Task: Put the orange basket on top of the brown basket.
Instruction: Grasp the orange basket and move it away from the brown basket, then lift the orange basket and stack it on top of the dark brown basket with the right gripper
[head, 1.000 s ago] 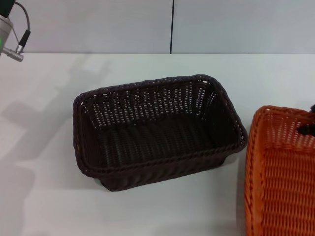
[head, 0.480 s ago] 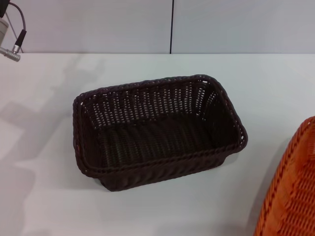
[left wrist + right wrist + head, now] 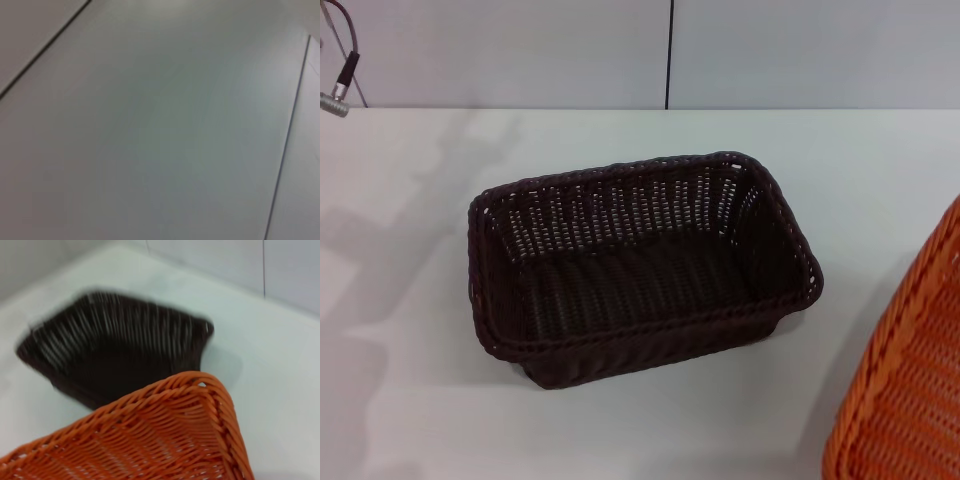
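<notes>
The brown basket sits flat in the middle of the white bench, open side up. The orange basket is tipped up at the right edge, well apart from the brown one. In the right wrist view the orange basket fills the near part (its rim slants), with the brown basket beyond it. The left claw does not show, so I cannot tell its state; the right one is closed, most likely on the orange basket.
</notes>
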Controlling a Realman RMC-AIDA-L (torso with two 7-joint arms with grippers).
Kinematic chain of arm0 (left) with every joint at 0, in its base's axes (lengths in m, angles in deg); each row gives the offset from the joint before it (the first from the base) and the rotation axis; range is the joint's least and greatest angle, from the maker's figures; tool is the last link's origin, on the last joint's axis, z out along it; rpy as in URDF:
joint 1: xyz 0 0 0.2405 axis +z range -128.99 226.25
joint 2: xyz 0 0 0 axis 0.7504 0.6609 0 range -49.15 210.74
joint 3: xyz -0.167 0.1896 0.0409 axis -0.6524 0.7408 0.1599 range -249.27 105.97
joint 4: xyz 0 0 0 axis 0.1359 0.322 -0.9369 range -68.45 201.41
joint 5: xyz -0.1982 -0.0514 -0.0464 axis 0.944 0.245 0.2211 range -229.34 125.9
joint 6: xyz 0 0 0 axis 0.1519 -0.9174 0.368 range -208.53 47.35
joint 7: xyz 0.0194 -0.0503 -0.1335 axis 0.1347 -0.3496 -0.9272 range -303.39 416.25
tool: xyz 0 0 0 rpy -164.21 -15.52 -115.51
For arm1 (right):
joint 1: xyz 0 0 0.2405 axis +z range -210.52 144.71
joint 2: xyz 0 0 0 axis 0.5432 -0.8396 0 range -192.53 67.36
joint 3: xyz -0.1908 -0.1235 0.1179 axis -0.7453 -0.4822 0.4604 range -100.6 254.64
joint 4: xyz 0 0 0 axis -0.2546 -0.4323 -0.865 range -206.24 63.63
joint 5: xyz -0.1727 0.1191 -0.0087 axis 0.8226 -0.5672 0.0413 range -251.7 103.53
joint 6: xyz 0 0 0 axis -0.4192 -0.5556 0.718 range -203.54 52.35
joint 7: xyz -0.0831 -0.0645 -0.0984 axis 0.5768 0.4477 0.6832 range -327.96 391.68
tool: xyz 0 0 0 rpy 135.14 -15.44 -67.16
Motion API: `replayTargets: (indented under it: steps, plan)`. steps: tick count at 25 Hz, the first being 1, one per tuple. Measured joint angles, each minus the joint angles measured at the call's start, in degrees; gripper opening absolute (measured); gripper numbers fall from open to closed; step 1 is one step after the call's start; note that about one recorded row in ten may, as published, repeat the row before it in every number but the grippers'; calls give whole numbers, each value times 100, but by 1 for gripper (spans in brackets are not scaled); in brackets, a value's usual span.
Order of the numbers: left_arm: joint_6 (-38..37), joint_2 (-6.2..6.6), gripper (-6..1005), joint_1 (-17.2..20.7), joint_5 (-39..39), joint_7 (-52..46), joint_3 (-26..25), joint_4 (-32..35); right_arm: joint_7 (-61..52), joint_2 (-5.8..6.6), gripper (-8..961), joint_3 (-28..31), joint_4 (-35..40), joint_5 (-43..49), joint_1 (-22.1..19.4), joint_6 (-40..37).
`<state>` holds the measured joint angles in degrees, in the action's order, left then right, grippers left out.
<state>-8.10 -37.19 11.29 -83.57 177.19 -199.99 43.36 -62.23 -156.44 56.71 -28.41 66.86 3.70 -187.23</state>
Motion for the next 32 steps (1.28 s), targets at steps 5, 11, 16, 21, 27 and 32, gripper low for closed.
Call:
replayTargets:
  steps: [5, 11, 16, 21, 27, 32]
  plan:
    - [-3, 10, 860, 36, -11, -5, -6, -18, -216, 32, 151, 394, -89, -779, -269, -44]
    - [-6, 43, 860, 57, -39, -10, 16, -21, -586, -183, 151, 672, -366, -1927, -498, 36]
    - [-12, 77, 860, 83, -49, -17, 57, -10, -640, -441, 151, 734, -736, -2492, -610, 377]
    - [-66, 155, 860, 88, -75, -37, 146, -6, -671, -906, 151, 750, -925, -2960, -679, 569]
    - [-363, 213, 860, 16, -427, -35, 177, 0, -663, -1650, 152, 788, -1020, -3840, -718, 570]
    - [-365, 241, 860, 9, -498, -40, 162, -40, -153, -2291, 152, 788, -1072, -4425, -833, 907]
